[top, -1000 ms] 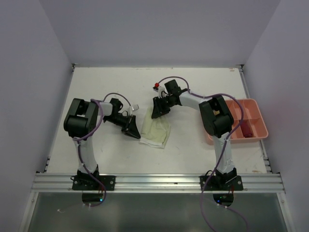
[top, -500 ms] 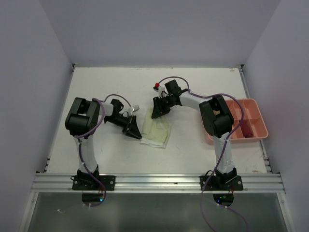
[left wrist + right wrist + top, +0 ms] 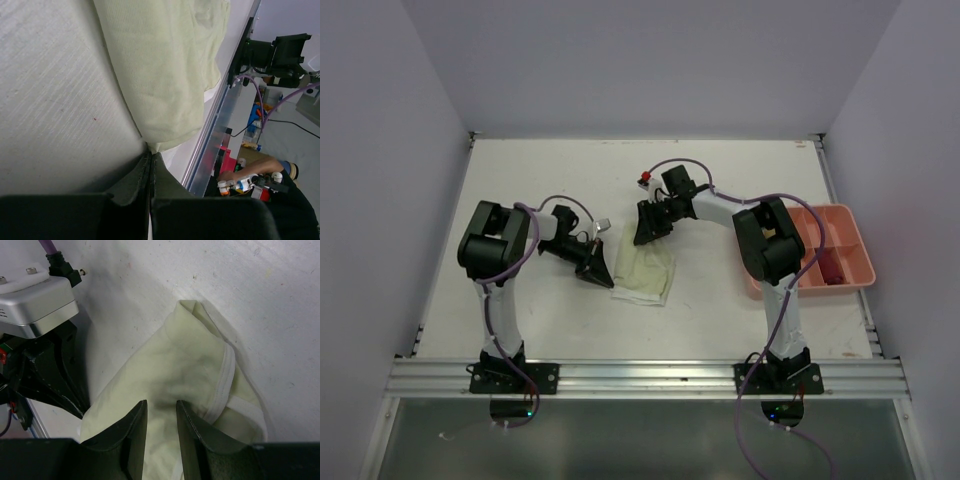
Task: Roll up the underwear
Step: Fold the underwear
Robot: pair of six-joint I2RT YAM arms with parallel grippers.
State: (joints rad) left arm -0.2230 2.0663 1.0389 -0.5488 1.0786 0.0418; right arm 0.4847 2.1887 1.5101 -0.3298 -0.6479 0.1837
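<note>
**Bracketing the underwear: both arms at one garment, mid-table**

A white table (image 3: 520, 180), walled on three sides, carries everything. The left arm (image 3: 492, 250) and the right arm (image 3: 767, 245) rise from their bases at the near edge and fold inward, so their wrists face each other near the table's middle. A salmon-pink tray (image 3: 842, 214) with compartments sits at the table's right edge, and the right arm's elbow hides part of it from above. The underwear (image 3: 645, 272), a pale yellow-green piece, lies on the table between the two wrists. Its length runs from far to near, and it is narrower at the far end and wider at the near end. A white-edged band curves along one side in the right wrist view. A dark red garment (image 3: 830, 268) rests in one of the tray's near compartments, well apart from the pale piece.

The right gripper (image 3: 161, 409) is at the far end of the underwear. Its jaws stand partly apart, the gap is empty, and the cloth lies beneath the tips. The left gripper (image 3: 150, 159) is low at the garment's left side, near its near corner. Its jaws are pressed together with no gap showing. Their tips meet the corner of the fabric, which bulges in a soft fold just beyond them. Whether any cloth is caught between those tips cannot be told.
</note>
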